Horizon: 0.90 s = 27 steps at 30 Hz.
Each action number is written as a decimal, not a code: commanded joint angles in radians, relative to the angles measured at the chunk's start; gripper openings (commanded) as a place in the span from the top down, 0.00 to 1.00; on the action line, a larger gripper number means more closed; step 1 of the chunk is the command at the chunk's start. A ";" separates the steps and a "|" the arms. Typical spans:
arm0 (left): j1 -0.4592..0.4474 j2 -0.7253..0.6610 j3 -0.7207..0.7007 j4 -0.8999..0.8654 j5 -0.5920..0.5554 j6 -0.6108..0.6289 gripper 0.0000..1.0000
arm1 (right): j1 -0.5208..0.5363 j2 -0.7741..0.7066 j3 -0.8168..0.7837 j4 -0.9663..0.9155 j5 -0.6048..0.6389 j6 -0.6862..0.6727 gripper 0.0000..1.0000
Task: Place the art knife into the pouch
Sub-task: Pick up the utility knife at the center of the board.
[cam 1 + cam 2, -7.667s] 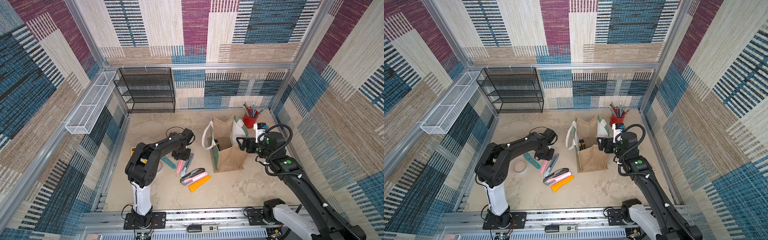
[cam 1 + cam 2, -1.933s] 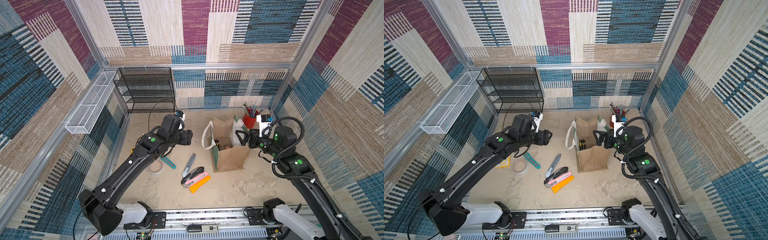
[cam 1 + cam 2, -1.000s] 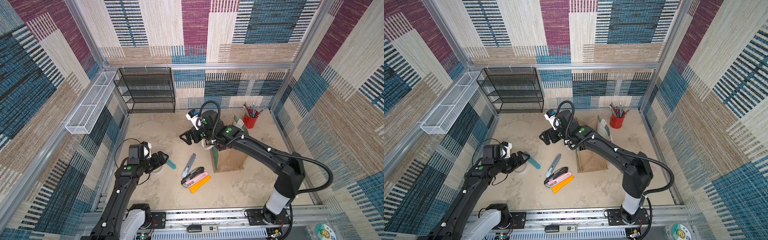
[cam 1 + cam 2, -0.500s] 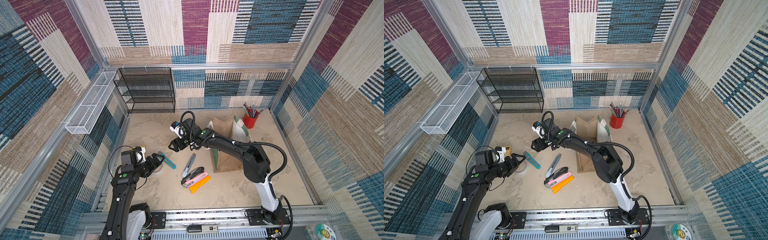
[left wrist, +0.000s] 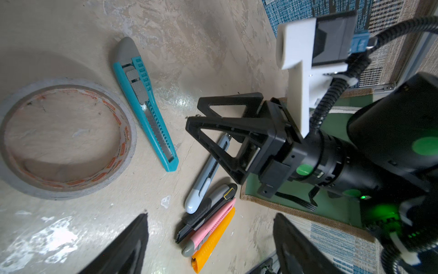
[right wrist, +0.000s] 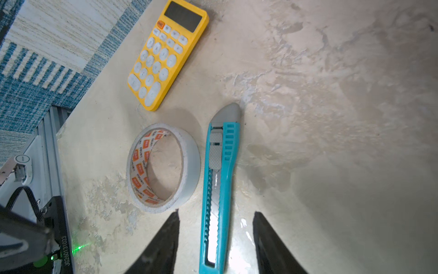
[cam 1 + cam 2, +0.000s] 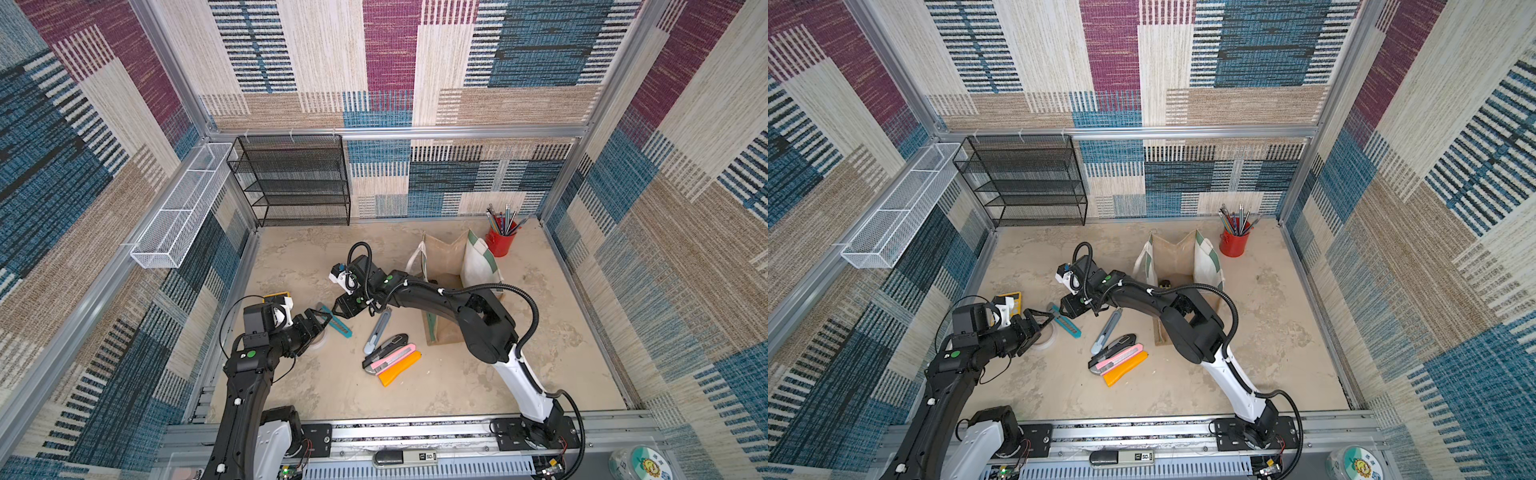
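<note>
1. Teal art knife (image 6: 219,185), grey tip.
2. Yellow calculator (image 6: 166,54), white keys.
3. Tape roll (image 6: 163,167): whitish, orange-printed core.
4. Pouch (image 7: 446,257): tan, green-white trim.
5. Red pencil cup (image 7: 501,241).
6. Pink cutter (image 5: 213,225), orange cutter (image 5: 213,244).

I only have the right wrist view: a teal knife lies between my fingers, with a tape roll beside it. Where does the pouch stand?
Observer: The pouch stands open on the robot's right of the teal knife, beside the red pencil cup.
Operator: Are there other knives out?
Observer: Four lie clustered in front of the pouch: pale blue, black, pink and orange.
Operator: Where's the left hand?
Observer: The left hand is open above the tape roll, its fingertips close to the right hand.
</note>
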 commanded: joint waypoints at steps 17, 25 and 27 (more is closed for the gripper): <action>0.002 -0.010 0.006 0.023 0.033 0.007 0.16 | 0.045 0.113 0.111 -0.030 0.096 0.009 0.54; 0.002 -0.015 0.017 0.004 0.023 0.016 0.16 | 0.066 0.136 0.120 -0.068 0.154 -0.007 0.56; 0.002 -0.016 0.021 0.000 0.022 0.021 0.16 | 0.069 0.139 0.117 -0.076 0.172 -0.006 0.57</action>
